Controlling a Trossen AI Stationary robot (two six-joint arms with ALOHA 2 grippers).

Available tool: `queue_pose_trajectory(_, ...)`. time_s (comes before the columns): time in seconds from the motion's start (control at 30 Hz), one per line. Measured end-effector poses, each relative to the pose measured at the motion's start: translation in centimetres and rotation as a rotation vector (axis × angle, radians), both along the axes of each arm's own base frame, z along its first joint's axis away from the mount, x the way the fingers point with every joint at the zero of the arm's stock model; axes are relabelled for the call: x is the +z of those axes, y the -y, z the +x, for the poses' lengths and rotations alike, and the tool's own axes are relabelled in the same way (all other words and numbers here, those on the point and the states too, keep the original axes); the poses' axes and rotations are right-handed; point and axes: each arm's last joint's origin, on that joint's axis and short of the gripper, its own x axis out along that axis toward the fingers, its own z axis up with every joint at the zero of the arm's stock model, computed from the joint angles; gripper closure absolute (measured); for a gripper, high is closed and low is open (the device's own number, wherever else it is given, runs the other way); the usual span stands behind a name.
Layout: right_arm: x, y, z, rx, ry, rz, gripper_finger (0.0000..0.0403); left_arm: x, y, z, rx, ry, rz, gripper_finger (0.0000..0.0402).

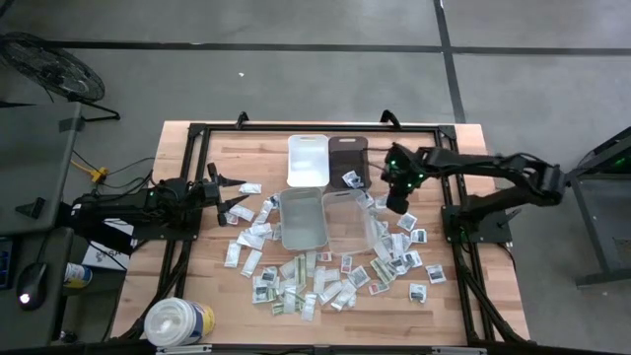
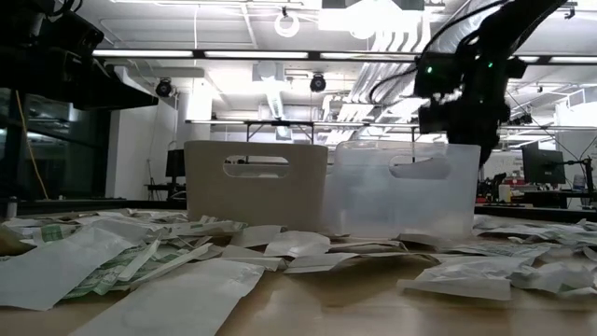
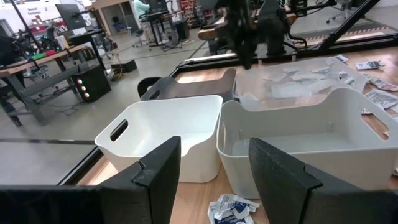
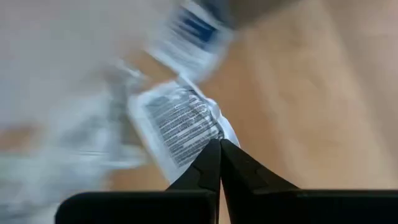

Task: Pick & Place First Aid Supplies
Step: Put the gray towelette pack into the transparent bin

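From above, the right gripper [image 1: 396, 204] hung just beside the right wall of the clear rectangular plastic bin [image 1: 349, 219], over the small flat white paper packets [image 1: 296, 286] scattered on the wooden counter [image 1: 449, 306] around that bin; the left gripper [image 1: 233, 195] waited well left of it, so the right arm was nearer. From counter level, the right gripper [image 2: 448, 119] stood above the bin's rim. The left wrist view showed that arm's fingers [image 3: 158, 177] spread, empty, facing the bins. In the right wrist view the fingers [image 4: 219, 163] were pressed together, pinching the corner of a white packet with dark print [image 4: 180, 124], its long axis running slantwise away from the tips; the print was unreadable.
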Motion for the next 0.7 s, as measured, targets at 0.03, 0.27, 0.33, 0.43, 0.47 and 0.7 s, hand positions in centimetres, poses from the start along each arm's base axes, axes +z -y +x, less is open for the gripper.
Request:
queue_pose_trajectory(0.03,0.5,-0.1,-0.2,-0.009,0.052,0.066,0.0403,0.0,0.0,0.0,0.000,0.000,0.000,0.0213)
queue_pose_trajectory(0.27,3.7,-0.3,-1.7,0.032,0.349,0.327,0.0403,0.0,0.0,0.0,0.000,0.000,0.000,0.0213)
queue_pose_trajectory(0.33,4.4,-0.3,-2.0,0.067,0.432,0.389,0.0403,0.0,0.0,0.0,0.000,0.000,0.000,0.0213)
queue_pose_trajectory(0.43,5.5,-0.3,-2.2,0.156,0.575,0.476,0.0403,0.0,0.0,0.0,0.000,0.000,0.000,0.0213)
queue_pose_trajectory(0.47,5.9,-0.3,-2.1,0.193,0.626,0.502,0.0403,0.0,0.0,0.0,0.000,0.000,0.000,0.0213)
queue_pose_trajectory(0.7,7.9,0.2,-1.4,0.369,0.839,0.574,0.0403,0.0,0.0,0.0,0.000,0.000,0.000,0.0213)
